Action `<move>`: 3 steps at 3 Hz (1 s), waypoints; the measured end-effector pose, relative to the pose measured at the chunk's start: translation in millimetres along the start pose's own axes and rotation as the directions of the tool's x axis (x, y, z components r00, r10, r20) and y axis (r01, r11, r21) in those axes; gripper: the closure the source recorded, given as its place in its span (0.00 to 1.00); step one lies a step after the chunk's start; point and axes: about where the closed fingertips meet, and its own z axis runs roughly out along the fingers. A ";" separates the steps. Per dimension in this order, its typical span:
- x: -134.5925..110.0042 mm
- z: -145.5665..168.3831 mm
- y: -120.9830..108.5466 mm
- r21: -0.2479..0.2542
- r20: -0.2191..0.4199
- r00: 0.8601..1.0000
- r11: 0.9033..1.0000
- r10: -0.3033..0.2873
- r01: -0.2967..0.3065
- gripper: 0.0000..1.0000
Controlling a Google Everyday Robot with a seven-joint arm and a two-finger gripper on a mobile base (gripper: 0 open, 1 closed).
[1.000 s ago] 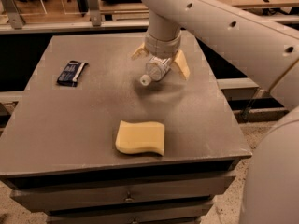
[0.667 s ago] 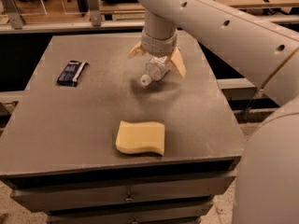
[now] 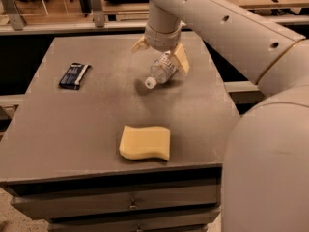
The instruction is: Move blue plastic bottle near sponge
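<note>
Blue plastic bottle aslant between the end effector's open fingers, base hidden behind wrist, sponge well apart.

Small lift
The end effector, open around the blue plastic bottle, has risen slightly over the far table.

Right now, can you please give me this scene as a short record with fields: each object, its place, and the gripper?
surface: grey flat table
between the fingers: small clear plastic bottle with white cap, tilted, cap down-left, seemingly on the table
gripper: gripper above the table's back middle, fingers open around the bottle
target: pale yellow wavy foam sponge, flat near the front edge, apart from the bottle
other: flat dark blue packet, left side
</note>
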 end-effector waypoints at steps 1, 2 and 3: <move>17.1 4.0 -5.7 0.005 -0.014 1.000 1.000 0.010 -0.010 0.18; 25.7 3.3 -3.1 0.012 -0.021 1.000 1.000 0.015 -0.015 0.41; 32.0 -0.4 4.5 0.018 -0.028 0.999 1.000 0.024 -0.023 0.64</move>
